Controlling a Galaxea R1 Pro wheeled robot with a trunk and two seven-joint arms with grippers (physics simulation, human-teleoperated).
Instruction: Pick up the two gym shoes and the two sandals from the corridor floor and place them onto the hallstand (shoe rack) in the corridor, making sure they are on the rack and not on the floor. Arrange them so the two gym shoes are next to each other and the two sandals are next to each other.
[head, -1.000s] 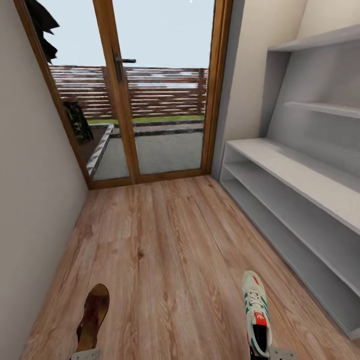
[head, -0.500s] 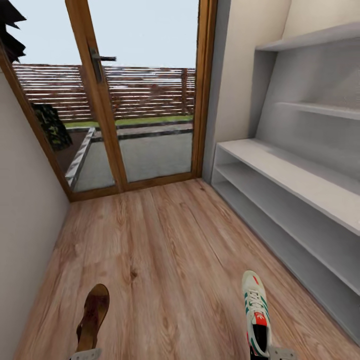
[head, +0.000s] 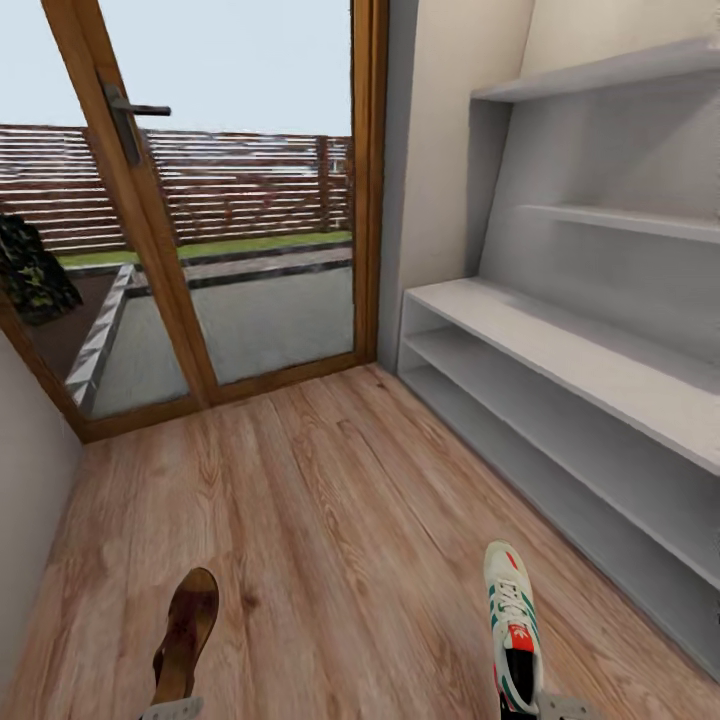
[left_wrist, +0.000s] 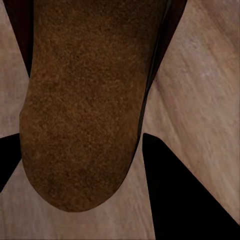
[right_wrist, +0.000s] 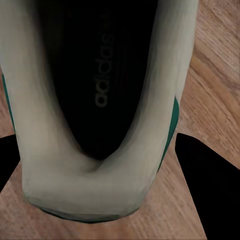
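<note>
— Looking ahead, what is your biggest landmark?

— Your floor (head: 330, 500) runs up to a glass door (head: 200, 200) in a wood frame, with a fence and lawn beyond it. On your right stands the rack (head: 560, 350), pale grey, its bench top and both shelf slots bare, stepped shelves above.

— Where are the shoes?

— Your right gripper (head: 540, 708) holds a sneaker (head: 512, 625) at the heel, toe pointing forward, close to the rack's front. Your right wrist view looks straight into its dark opening (right_wrist: 95, 100), the black fingers (right_wrist: 207, 185) on either side of the heel, pinching it.

— And the other arm?

— Your left gripper (head: 172, 710) has a sandal (head: 185, 635) by the heel, well apart from the sneaker, near the left wall (head: 25, 480). Your left wrist view shows its brown insole (left_wrist: 85, 105) between the dark fingers (left_wrist: 185, 190), clamped on it.
</note>
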